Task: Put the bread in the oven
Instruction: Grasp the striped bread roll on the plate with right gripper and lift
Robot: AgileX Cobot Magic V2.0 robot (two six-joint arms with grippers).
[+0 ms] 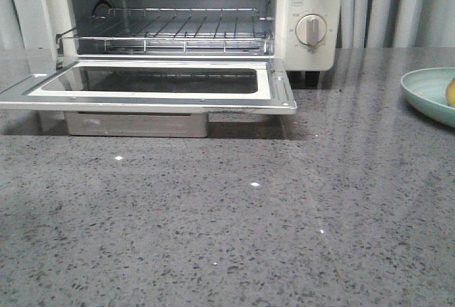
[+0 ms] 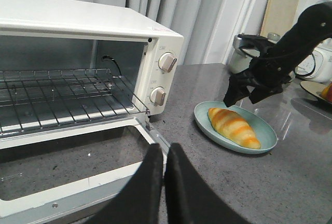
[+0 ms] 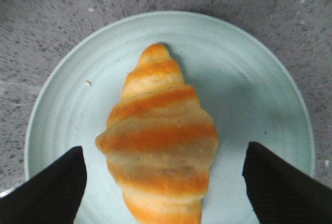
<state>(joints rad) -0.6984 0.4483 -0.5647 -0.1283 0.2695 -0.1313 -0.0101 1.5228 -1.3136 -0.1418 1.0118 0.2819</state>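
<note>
The bread (image 3: 158,141) is a golden croissant with orange ridges, lying on a pale green plate (image 3: 249,73). It also shows in the left wrist view (image 2: 233,126), and only a sliver shows at the right edge of the front view (image 1: 451,92). My right gripper (image 3: 164,151) is open just above the plate, its fingers apart on either side of the bread without touching it. The cream-white oven (image 2: 83,22) stands with its glass door (image 1: 149,83) dropped open and its wire rack (image 1: 170,30) bare. My left gripper (image 2: 164,154) is shut and empty above the door's corner.
The grey speckled counter (image 1: 227,222) stretches in front of the oven. The plate (image 1: 430,94) lies to the right of the oven. A crumb tray (image 1: 135,124) sits under the door. Behind the counter are a kettle (image 2: 244,53), a wooden board (image 2: 280,9) and curtains.
</note>
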